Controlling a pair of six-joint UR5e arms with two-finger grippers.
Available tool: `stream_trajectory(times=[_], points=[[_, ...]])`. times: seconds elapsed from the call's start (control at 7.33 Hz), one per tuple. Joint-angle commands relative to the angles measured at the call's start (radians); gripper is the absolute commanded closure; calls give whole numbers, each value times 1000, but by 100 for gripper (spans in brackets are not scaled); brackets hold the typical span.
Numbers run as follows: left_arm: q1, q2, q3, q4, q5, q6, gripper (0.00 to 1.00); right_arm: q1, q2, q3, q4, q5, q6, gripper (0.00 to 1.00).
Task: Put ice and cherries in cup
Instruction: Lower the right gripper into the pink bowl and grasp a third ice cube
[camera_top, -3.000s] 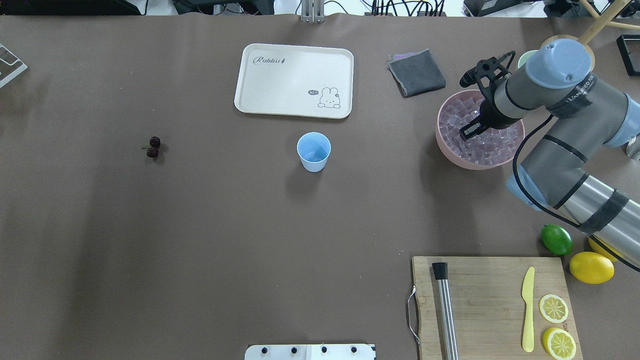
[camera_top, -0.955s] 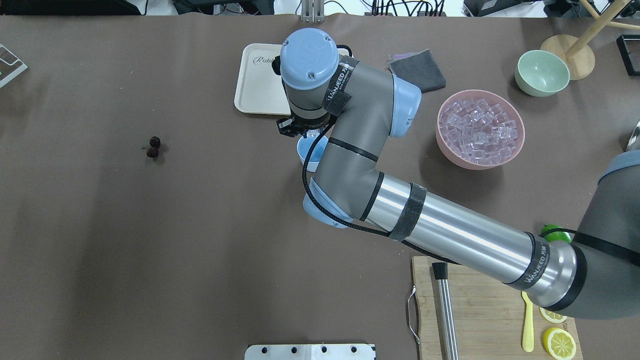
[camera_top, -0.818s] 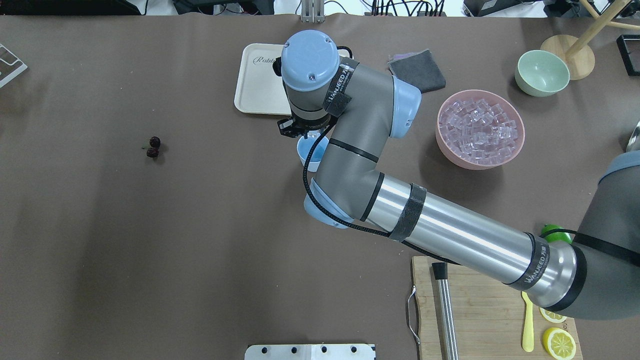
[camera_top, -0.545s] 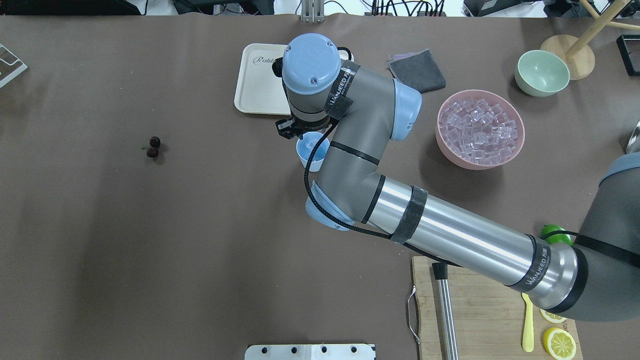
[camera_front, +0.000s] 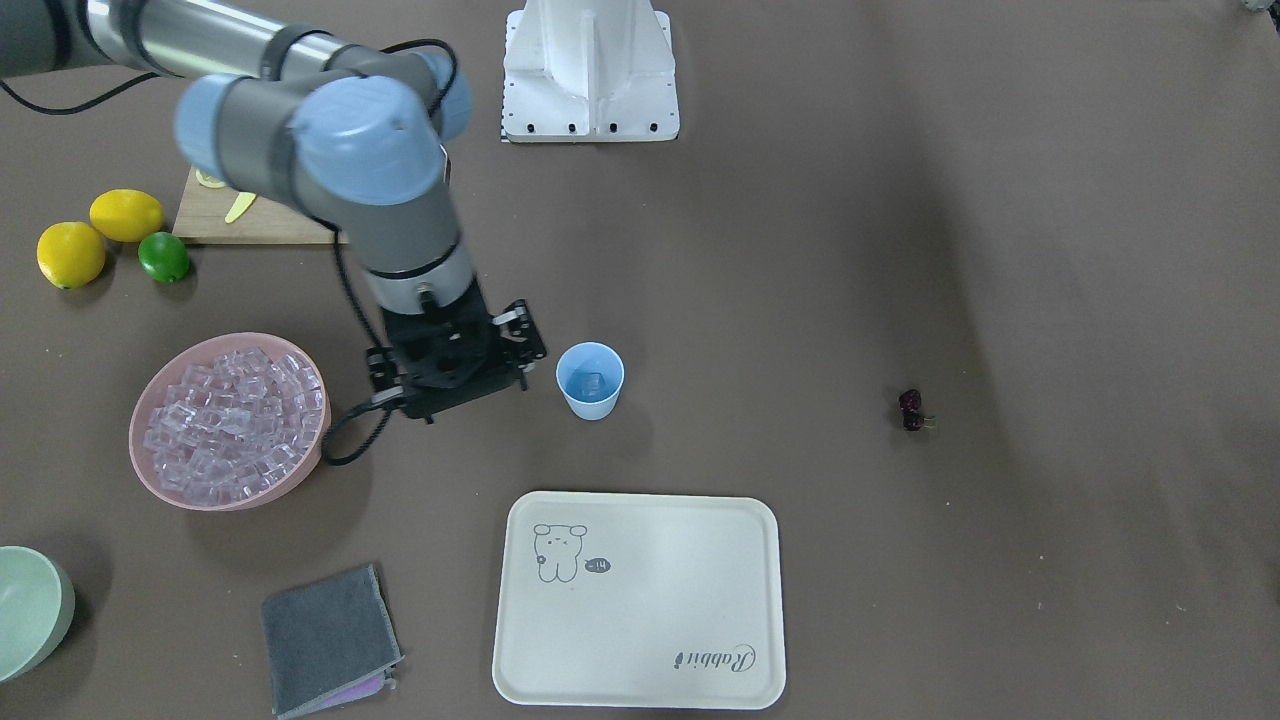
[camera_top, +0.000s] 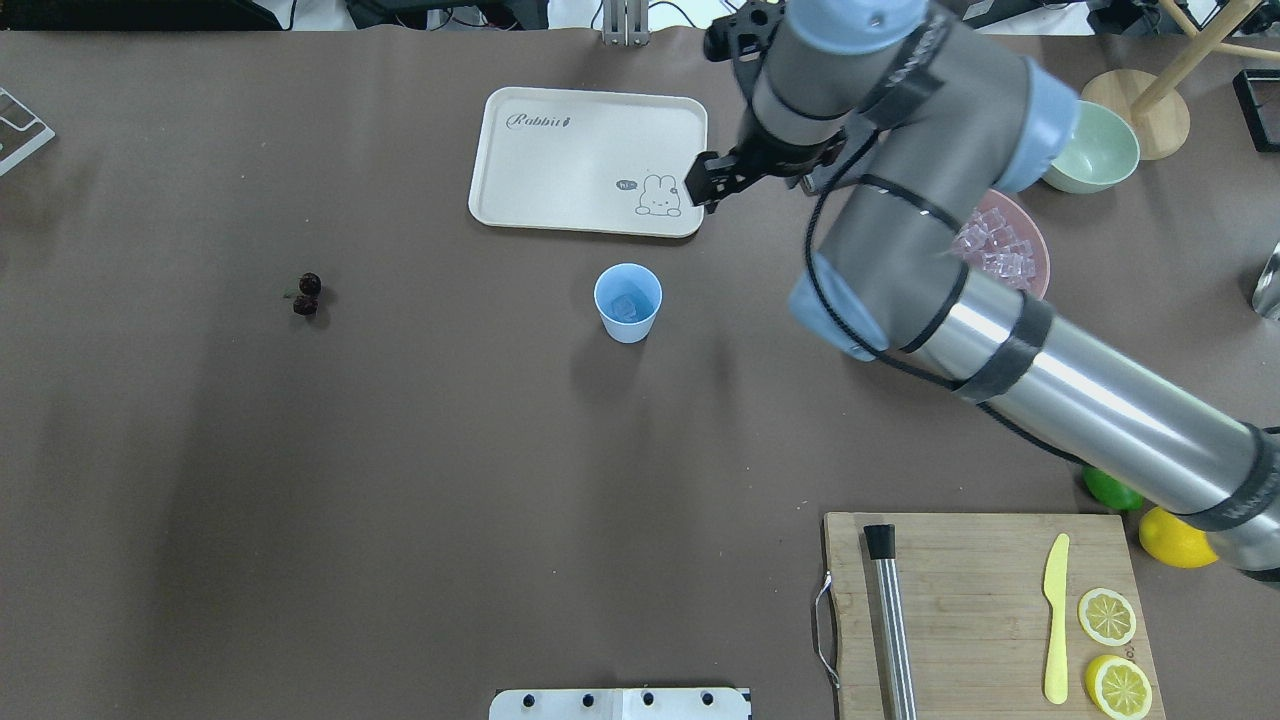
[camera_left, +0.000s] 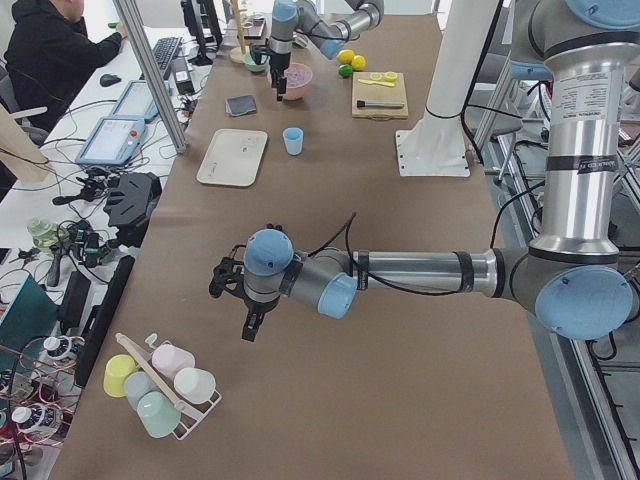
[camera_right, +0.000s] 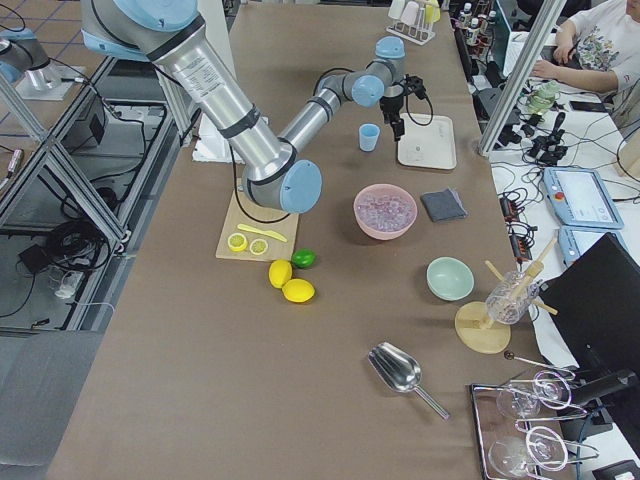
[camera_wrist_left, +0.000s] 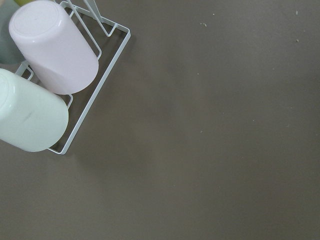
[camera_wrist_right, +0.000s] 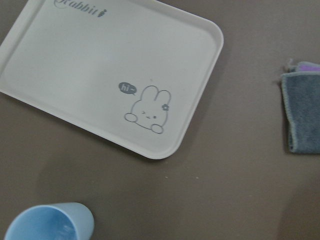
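Note:
The light blue cup (camera_top: 628, 300) stands mid-table with one clear ice cube (camera_front: 592, 383) in its bottom. More ice (camera_front: 230, 415) fills the pink bowl (camera_front: 140, 445). The dark cherries (camera_top: 306, 294) lie on the table far to the left of the cup. My right gripper (camera_top: 712, 185) hangs open and empty over the near right corner of the tray, up and to the right of the cup (camera_wrist_right: 47, 222). My left gripper (camera_left: 245, 300) shows only in the exterior left view, far from all of this; it is empty, but I cannot tell whether it is open or closed.
A cream tray (camera_top: 585, 160) lies behind the cup, a grey cloth (camera_front: 325, 640) beside it, and a pale green bowl (camera_top: 1090, 150) beyond the pink bowl. A cutting board (camera_top: 980, 600) carries a knife and lemon slices. A lime (camera_front: 163, 257) lies by two lemons. A cup rack (camera_wrist_left: 50, 75) sits under my left wrist.
My right arm went from the ice bowl to over the cup, then swung back and to the right, to the tray's corner. An ice cube now lies in the cup.

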Motion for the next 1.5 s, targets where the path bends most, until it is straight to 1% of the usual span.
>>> stream_trajectory(times=[0.0,0.14,0.27,0.41,0.55,0.82,0.95,1.09,1.36], points=[[1,2,-3,-3,-3,-15,2,86,-150,50,-40,35,-236,2],[4,2,0,-1,-1,-15,2,63,-236,50,-24,26,-294,3],[4,4,1,-1,-1,-13,2,57,-289,50,57,-18,-312,3],[4,4,3,-1,1,-11,2,43,-321,45,70,-20,-323,3],[4,4,3,-1,1,-11,2,36,-332,42,70,-40,-367,3],[4,10,1,-1,1,-11,2,43,-339,59,65,-48,-372,3],[4,10,-2,-3,-1,-15,2,45,-355,53,57,-93,-413,3],[4,10,0,-3,-1,-15,2,54,-365,56,56,-115,-469,3],[6,12,1,-1,-1,-13,2,65,-368,59,36,-121,-479,3]])
